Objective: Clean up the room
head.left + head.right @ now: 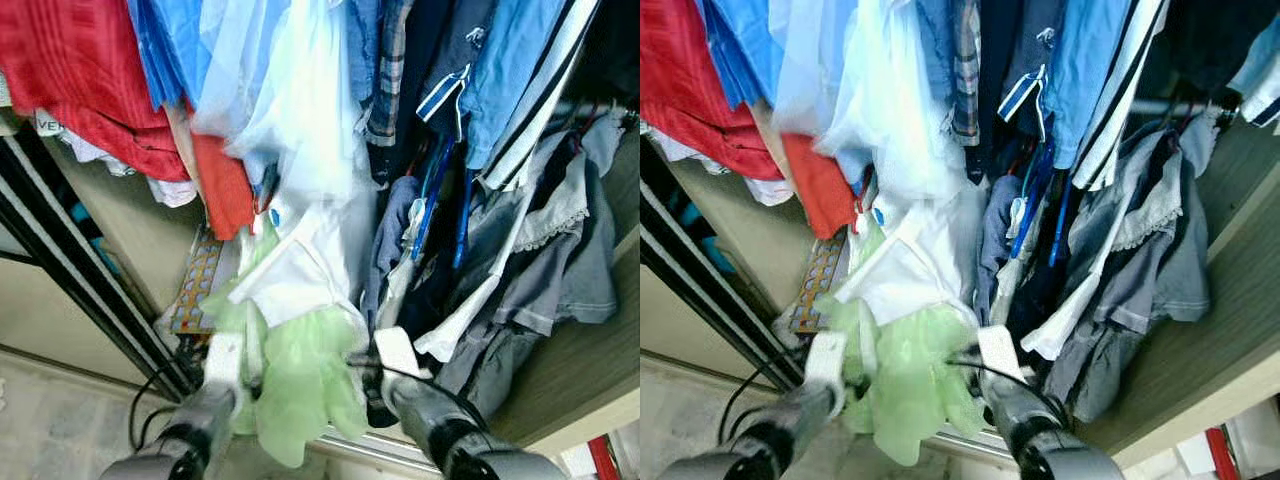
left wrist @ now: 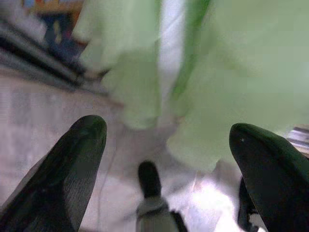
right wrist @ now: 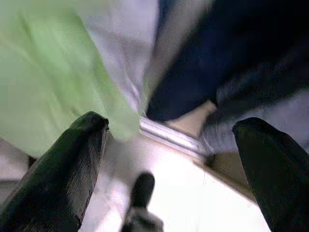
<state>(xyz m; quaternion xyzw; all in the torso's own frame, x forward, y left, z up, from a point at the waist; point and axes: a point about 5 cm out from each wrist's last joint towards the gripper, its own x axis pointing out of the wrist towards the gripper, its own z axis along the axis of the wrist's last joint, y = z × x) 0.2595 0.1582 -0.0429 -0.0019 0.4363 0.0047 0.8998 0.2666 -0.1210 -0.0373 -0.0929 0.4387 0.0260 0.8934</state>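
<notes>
Left eye view: pale green garment (image 1: 300,385) hangs low centre among crowded wardrobe clothes (image 1: 480,200). Left gripper (image 2: 164,159) and right gripper (image 3: 169,164) both spread wide, grasping nothing; wrist views blurred, contact possibly none.

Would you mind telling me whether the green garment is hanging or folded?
Hanging: the green garment droops loosely from the crowded wardrobe, crumpled, its hem past the sill.

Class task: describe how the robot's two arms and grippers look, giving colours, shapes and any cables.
Both arms are silver-grey metal tubes with dark joint sections. A thin black cable loops beside the left arm, and another runs along the right arm. Each gripper, left and right, has two long, rounded black fingers.
</notes>
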